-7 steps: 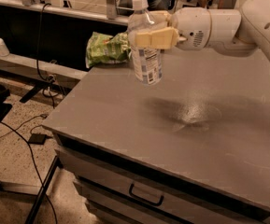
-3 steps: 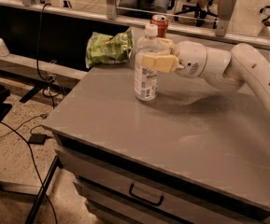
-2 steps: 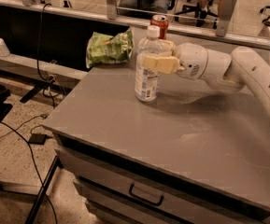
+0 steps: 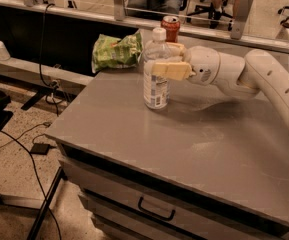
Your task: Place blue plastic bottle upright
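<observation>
The arm is reaching in level from the right, its gripper (image 4: 161,59) opening around the bottle (image 4: 155,89), which is standing upright on the table (image 4: 194,144).

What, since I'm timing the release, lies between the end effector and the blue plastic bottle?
Nothing: in the camera view the end effector surrounds the upright blue plastic bottle directly, open around its middle.
</observation>
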Robot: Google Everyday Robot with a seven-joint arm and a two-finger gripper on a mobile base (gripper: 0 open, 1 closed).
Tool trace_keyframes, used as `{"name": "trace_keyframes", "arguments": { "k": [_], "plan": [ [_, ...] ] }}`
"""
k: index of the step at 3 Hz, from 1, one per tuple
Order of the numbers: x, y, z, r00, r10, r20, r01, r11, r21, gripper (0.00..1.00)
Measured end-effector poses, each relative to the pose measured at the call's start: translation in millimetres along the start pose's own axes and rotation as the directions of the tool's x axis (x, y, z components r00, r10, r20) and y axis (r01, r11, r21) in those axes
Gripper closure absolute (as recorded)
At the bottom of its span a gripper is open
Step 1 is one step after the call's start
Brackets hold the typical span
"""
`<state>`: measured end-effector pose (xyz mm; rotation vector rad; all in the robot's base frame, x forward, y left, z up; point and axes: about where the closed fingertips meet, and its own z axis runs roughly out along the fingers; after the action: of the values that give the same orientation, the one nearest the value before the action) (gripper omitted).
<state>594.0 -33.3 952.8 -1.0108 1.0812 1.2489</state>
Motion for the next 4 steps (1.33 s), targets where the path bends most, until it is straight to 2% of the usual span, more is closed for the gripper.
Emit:
{"name": "trace_keyframes", "arguments": {
  "k": [1, 2, 3, 4],
  "plan": [
    [-3.9, 0.7, 1.6, 1.0, -0.01, -0.002, 0.01, 0.9999, -0.004, 0.0],
    [-16.5, 0.8, 0.4, 0.999, -0.044, -0.009, 0.044, 0.999, -0.007, 0.0],
    [-53.0, 5.0, -14.2, 0.979, -0.176, -0.103, 0.177, 0.9842, 0.003, 0.0],
    [-104.5, 10.1, -42.9, 0.92, -0.323, -0.221, 0.338, 0.9406, 0.033, 0.0]
  ]
}}
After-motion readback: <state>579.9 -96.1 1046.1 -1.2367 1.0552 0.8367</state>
